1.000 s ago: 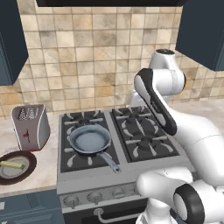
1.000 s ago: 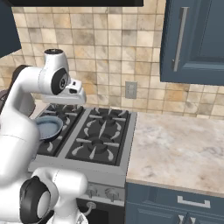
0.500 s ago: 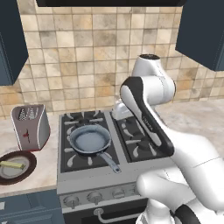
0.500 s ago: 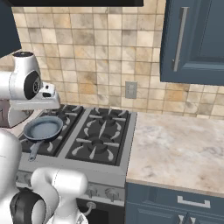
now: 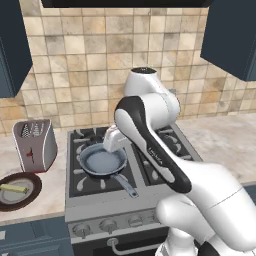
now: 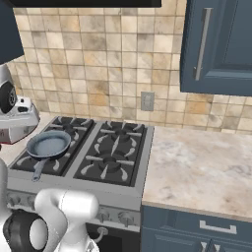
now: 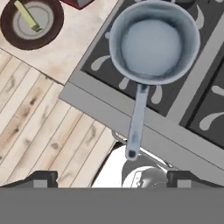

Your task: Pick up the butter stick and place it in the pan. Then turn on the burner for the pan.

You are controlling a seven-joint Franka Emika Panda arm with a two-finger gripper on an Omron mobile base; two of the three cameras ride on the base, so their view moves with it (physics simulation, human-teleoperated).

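- Beige stone-tiled wall (image 5: pixel 90 55) backs a black four-burner gas stove (image 6: pixel 83 152) set between mottled marble counters (image 6: pixel 197 167), dark blue cabinets above.
- Step in hand, by my judgement: the reach for pickup. Nothing is grasped yet.
- My gripper (image 7: pixel 112 177) hangs high over the stove's front edge; its two dark fingertips (image 7: pixel 41 178) stand wide apart, released and empty.
- Target: the small thin pale-yellow butter stick (image 7: pixel 26 15), a rigid rectangular bar, lies on the round dark-brown plate with grey centre (image 7: pixel 11 35) on the counter left of the stove, near the silver toaster (image 5: pixel 34 145).
- Destination: the round shallow grey-blue pan with long straight grey handle (image 7: pixel 153 41) sits empty on the front-left burner (image 5: pixel 82 172), handle pointing toward the stove front.
- Next move calls for travel leftward over the plate, descent, and aligning the jaws across the bar's narrow width.
- The low, flat bar offers little gripping height above the plate.
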